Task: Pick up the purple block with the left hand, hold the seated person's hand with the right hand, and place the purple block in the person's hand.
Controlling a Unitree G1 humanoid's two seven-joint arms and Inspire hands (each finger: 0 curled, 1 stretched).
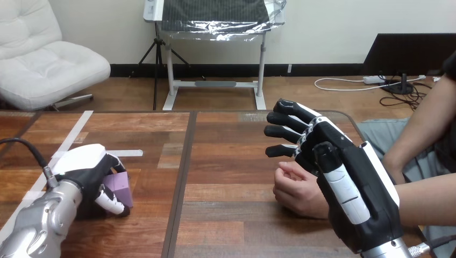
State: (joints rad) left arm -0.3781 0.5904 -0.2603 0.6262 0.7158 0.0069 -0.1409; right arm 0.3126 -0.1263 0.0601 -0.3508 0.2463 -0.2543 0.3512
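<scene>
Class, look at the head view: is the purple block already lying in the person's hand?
No: the purple block is at the left of the table, in the left hand, far from the person's hand.

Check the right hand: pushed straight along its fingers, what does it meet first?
Nothing, as far as I can tell: the right hand points its straight fingers to the view's left over bare wooden table. The person's hand sits nearer, beside its palm, seemingly out of that line, though depth is unclear.
</scene>
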